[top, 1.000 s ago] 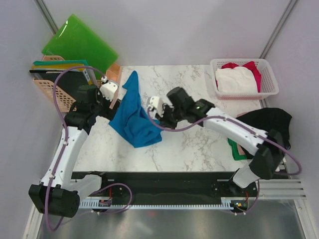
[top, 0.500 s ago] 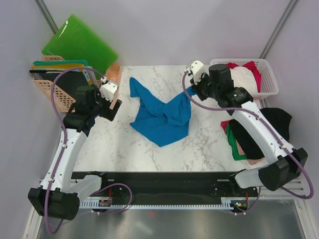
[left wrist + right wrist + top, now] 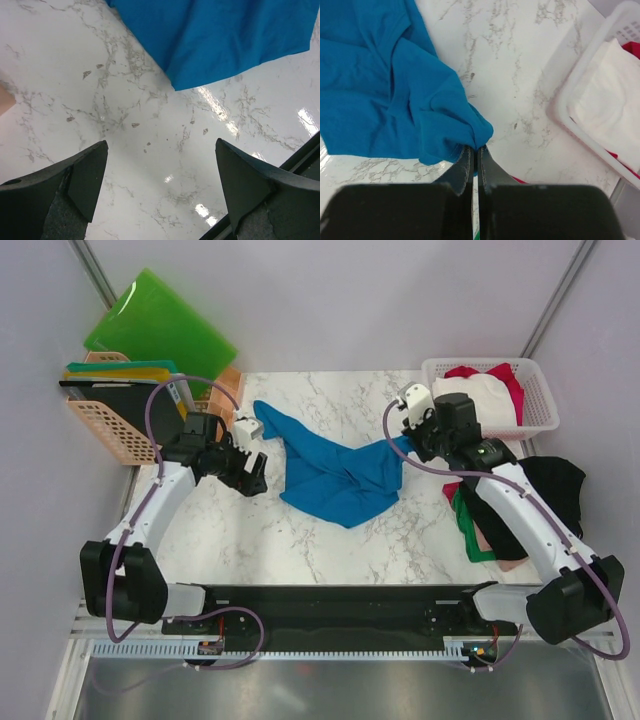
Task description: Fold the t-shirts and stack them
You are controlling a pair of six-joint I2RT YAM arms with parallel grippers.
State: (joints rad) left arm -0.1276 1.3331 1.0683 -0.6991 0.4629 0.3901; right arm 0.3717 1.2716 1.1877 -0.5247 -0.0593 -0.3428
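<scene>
Pinching the blue t-shirt (image 3: 335, 480), the right pincer (image 3: 474, 148) sits clamped while the left pincer (image 3: 161, 142) gapes empty.

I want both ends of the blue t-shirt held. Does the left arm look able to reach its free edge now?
Probably yes: the left gripper hangs open over the marble table, the edge of the blue t-shirt just ahead, nothing between them.
</scene>
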